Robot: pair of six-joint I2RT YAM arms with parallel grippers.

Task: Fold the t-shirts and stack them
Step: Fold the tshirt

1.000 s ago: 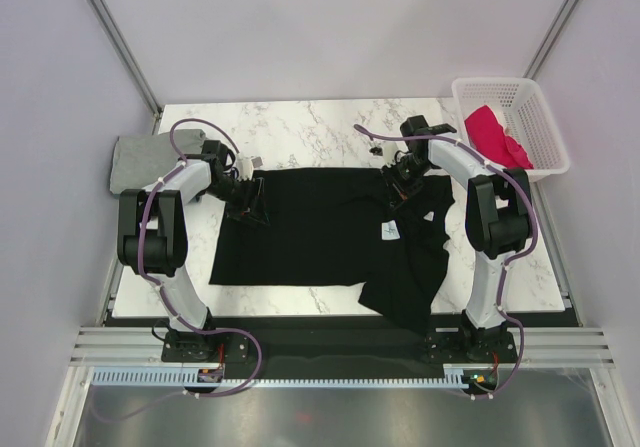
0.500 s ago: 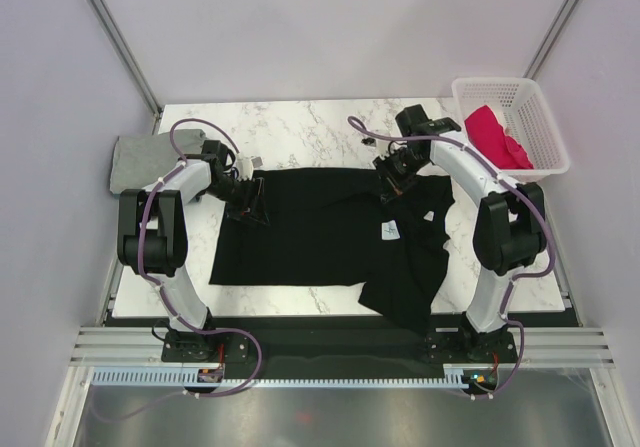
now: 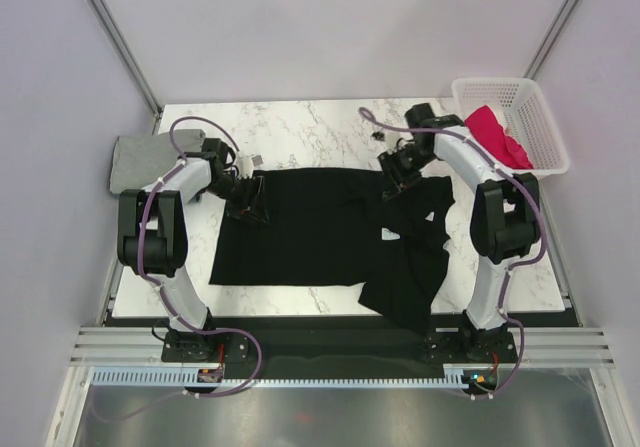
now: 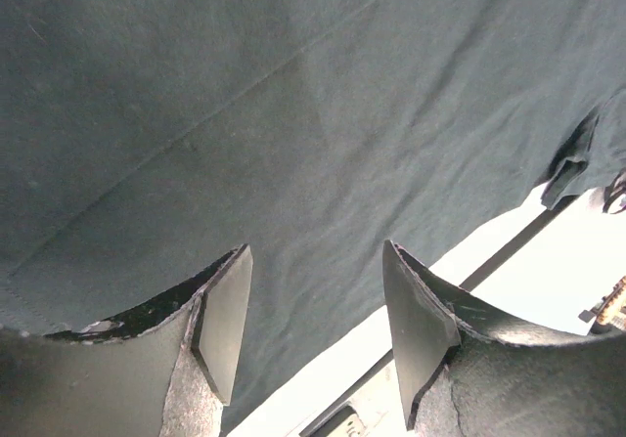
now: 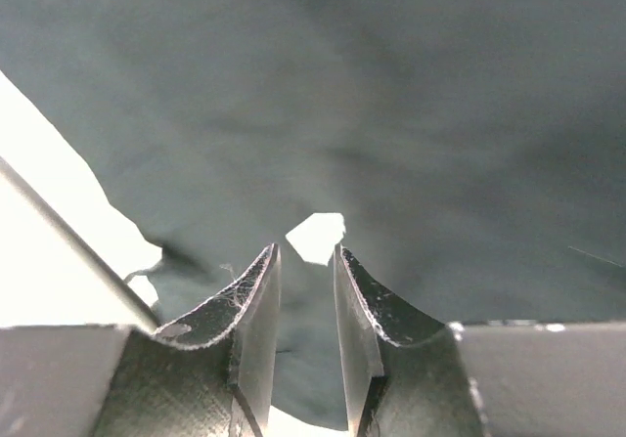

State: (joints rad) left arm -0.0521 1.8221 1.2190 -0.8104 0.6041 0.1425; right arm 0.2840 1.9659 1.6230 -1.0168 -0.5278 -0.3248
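A large black t-shirt (image 3: pixel 320 232) lies spread on the marble table (image 3: pixel 300 127), with its right side bunched and hanging over the near edge. My left gripper (image 3: pixel 245 199) is open at the shirt's left edge; in the left wrist view (image 4: pixel 315 251) the black cloth (image 4: pixel 293 114) lies beyond the spread fingers. My right gripper (image 3: pixel 396 181) is at the shirt's upper right part, its fingers (image 5: pixel 256 310) partly open over black cloth (image 5: pixel 391 114). A small white patch (image 5: pixel 315 237) shows just past the tips. A grey t-shirt (image 3: pixel 140 157) lies at the far left. A crimson-pink t-shirt (image 3: pixel 495 135) is in the basket.
A white lattice basket (image 3: pixel 540 117) stands at the back right corner. Metal frame rails run along the near table edge.
The right gripper has shifted up at the shirt's collar area. The cloth there has bunched and the white neck label still shows. The left arm has not moved.
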